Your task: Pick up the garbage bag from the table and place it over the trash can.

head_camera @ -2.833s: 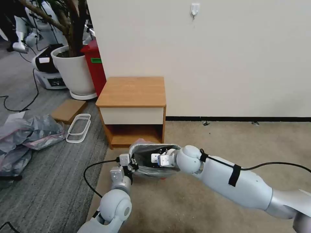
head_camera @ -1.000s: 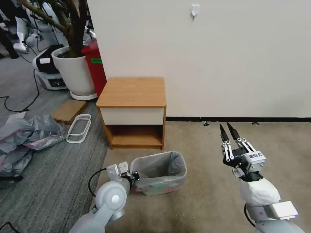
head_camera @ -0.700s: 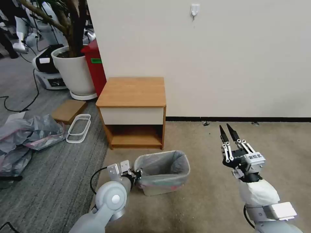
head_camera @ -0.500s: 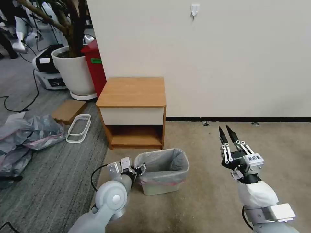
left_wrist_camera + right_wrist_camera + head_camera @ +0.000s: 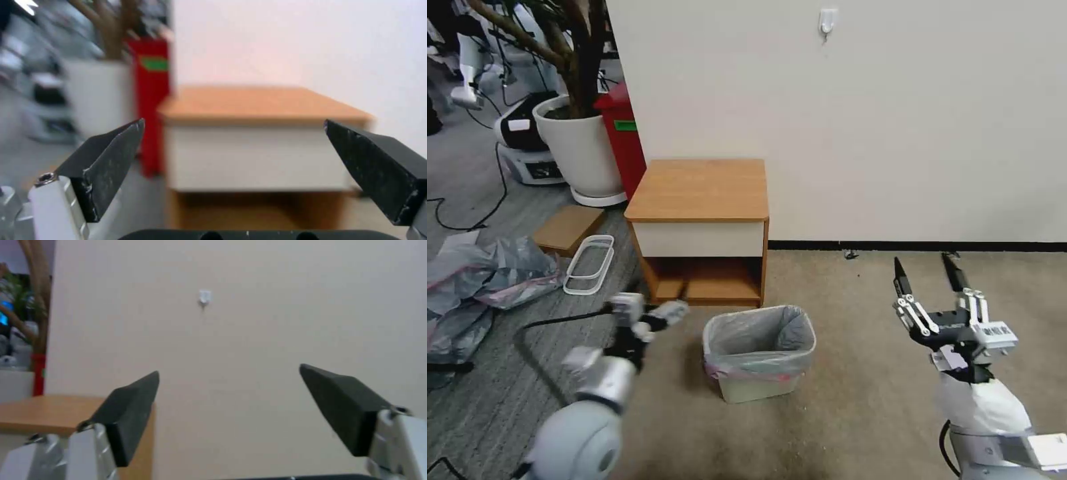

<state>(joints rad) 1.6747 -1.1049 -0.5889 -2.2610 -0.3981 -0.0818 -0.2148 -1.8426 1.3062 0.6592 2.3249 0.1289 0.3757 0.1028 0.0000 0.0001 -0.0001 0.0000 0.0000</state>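
Thin translucent grey garbage bag (image 5: pixel 760 333) with pink-red rim band now lines the cream plastic trash can (image 5: pixel 758 385), on the carpet before the orange-brown nightstand table (image 5: pixel 697 190). Looks done. Left gripper (image 5: pixel 650 315) and right gripper (image 5: pixel 937 277) both clear, jaws apart, empty.

A plain cream wall (image 5: pixel 894 120) runs across the back, with a small white hook (image 5: pixel 828 20) high up and a dark baseboard (image 5: pixel 920 245) along its foot. Beige carpet (image 5: pixel 854 400) covers the floor below it; to the left it gives way to grey striped carpet (image 5: pixel 514 373). In the left corner a big white plant pot (image 5: pixel 579 150) holds a thick-trunked plant, and a tall red bin (image 5: pixel 625 140) with a green label stands just beside it against the wall's edge. Black cables (image 5: pixel 467 213) trail over the grey floor.
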